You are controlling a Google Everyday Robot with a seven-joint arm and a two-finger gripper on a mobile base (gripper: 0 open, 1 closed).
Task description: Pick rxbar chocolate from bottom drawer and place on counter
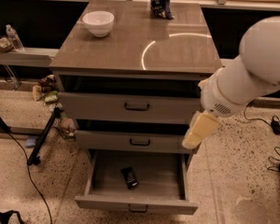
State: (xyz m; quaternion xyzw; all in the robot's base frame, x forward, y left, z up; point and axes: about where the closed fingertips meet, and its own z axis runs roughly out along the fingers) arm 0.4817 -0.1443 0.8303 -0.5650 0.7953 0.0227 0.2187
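Note:
The rxbar chocolate (129, 177), a small flat black bar, lies on the floor of the open bottom drawer (136, 203), a little left of the middle. The counter (130, 45) is the glossy grey-brown cabinet top with a curved light reflection. My white arm (245, 78) reaches in from the right. My gripper (199, 129), seen as a cream-coloured end piece, hangs in front of the right end of the middle drawer, above and to the right of the bar and well apart from it.
A white bowl (98, 22) stands at the counter's back left and a dark glossy snack bag (161, 3) at the back middle. The top drawer (130, 107) and middle drawer (137, 141) are slightly open. A black stand leg (43, 136) and cables lie on the floor at the left, more cables (275, 125) at the right.

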